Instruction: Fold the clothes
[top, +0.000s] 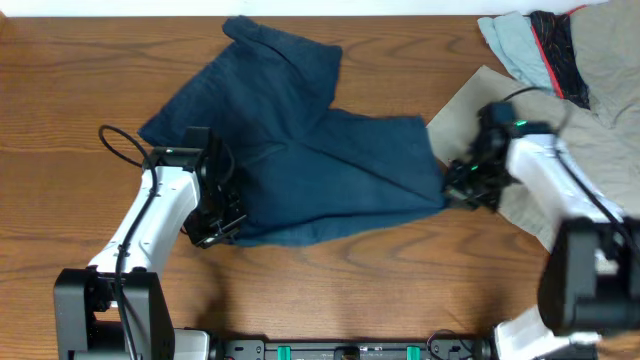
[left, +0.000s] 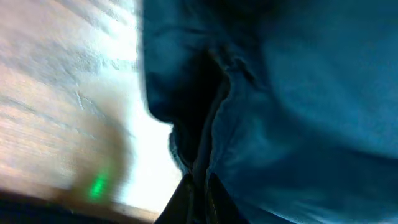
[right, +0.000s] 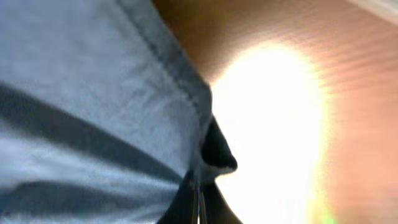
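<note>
Jaws of left gripper (top: 228, 226) and right gripper (top: 455, 192) pinch navy shorts (top: 300, 160) on wooden table (top: 60, 90).

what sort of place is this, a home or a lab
Most likely a robot lab or test bench: left arm and right arm fixed at a wooden table, navy shorts spread between them, spare clothes heaped in a corner.

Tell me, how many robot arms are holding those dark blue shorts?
2. The left gripper pinches the shorts at their left edge; the right gripper pinches their right corner. None seem hidden.
</note>
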